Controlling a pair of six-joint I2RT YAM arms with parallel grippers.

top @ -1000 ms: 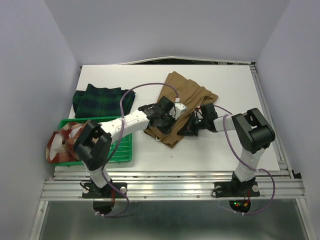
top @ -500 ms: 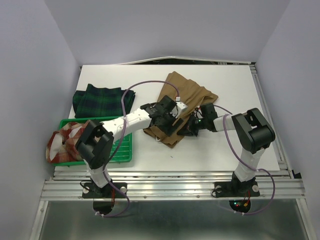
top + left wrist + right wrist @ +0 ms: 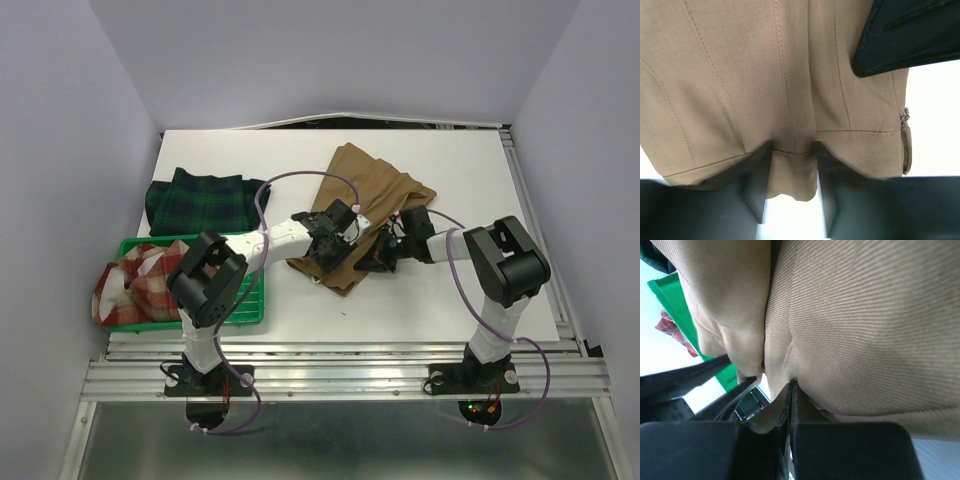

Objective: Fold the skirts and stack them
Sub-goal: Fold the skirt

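Tan skirt [image 3: 372, 180] unshifted, left end effector [image 3: 792, 162] closing on and right end effector [image 3: 790, 390] clamping its hem

Table [image 3: 480, 170]: white flat top, enclosed by pale walls on three sides, with a metal rail along the near edge.
- Tan skirt [image 3: 365, 185]: one, rumpled, lay at the centre and reached toward the back.
- Tartan skirt [image 3: 195, 200]: one, folded, lay flat at the left, well apart from the tan one.
- Tray [image 3: 252, 316]: one, green, sat at the near left corner, just in front of the tartan skirt.
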